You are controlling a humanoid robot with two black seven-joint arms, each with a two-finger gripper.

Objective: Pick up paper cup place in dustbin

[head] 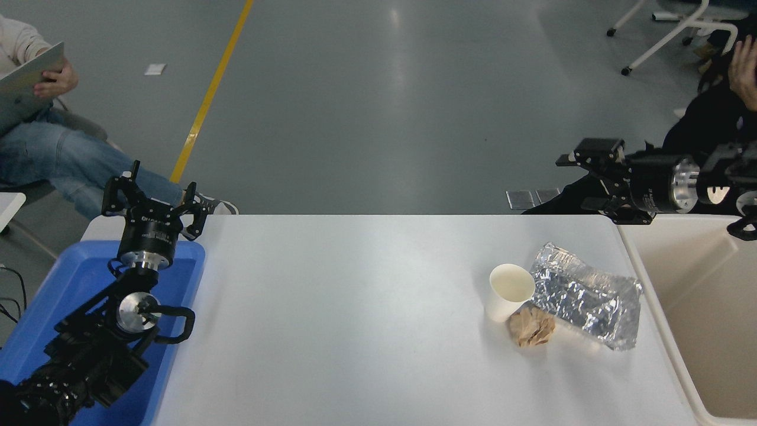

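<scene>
A small white paper cup (pixel 509 291) stands upright on the white table (pixel 355 307), right of centre, its cream inside showing. The beige dustbin (pixel 704 307) fills the right edge of the picture, its rim beside the table. My right gripper (pixel 582 180) hangs high over the table's far right corner, pointing left, fingers open and empty, well behind and right of the cup. My left gripper (pixel 155 198) is parked open over the blue tray at the lower left.
A crumpled brown paper ball (pixel 532 328) touches the cup's near right side, and a silver foil bag (pixel 588 296) lies just right of it. A blue tray (pixel 77 296) sits at the left. People sit at the far left (pixel 53 136) and far right (pixel 721 112).
</scene>
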